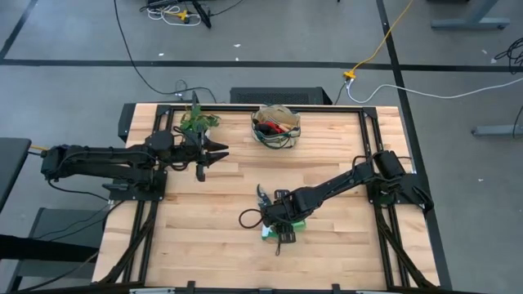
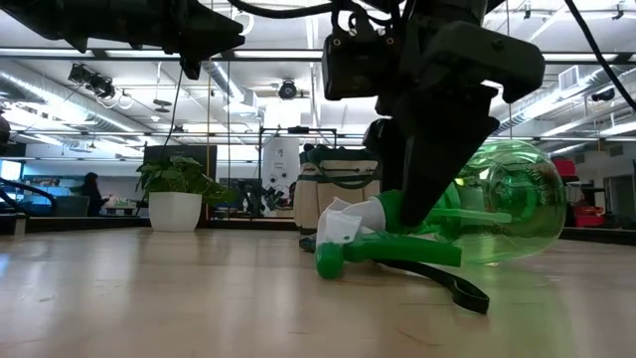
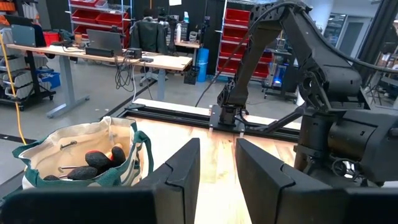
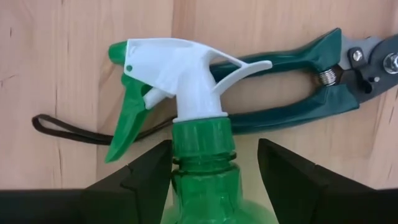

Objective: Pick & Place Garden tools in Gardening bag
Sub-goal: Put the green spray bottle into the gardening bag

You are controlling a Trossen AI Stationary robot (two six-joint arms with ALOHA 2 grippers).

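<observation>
The green spray bottle [image 4: 199,180] with its white trigger [image 4: 180,68] lies on its side on the table, across the dark-handled pruning shears [image 4: 298,93]. My right gripper [image 4: 214,171] is open and points down, one finger on each side of the bottle's neck [image 2: 397,214]. The beige gardening bag [image 1: 275,125] stands at the table's far middle, with red and black tools inside [image 3: 93,160]. My left gripper [image 1: 214,155] is open and empty, in the air to the left of the bag. My right gripper comes at the bottle's neck [image 4: 202,140], just below the trigger head, from above, with its fingers across the bottle. One finger [image 4: 152,171] stands right against the neck and the other stands clear. I cannot tell whether it touches. The bottle lies on the table and the shears.
A leafy potted plant [image 1: 198,122] stands at the far left, close to my left gripper. The shears' black wrist loop [image 1: 248,219] lies on the wood beside the bottle. Bare wood lies between the bottle and the bag.
</observation>
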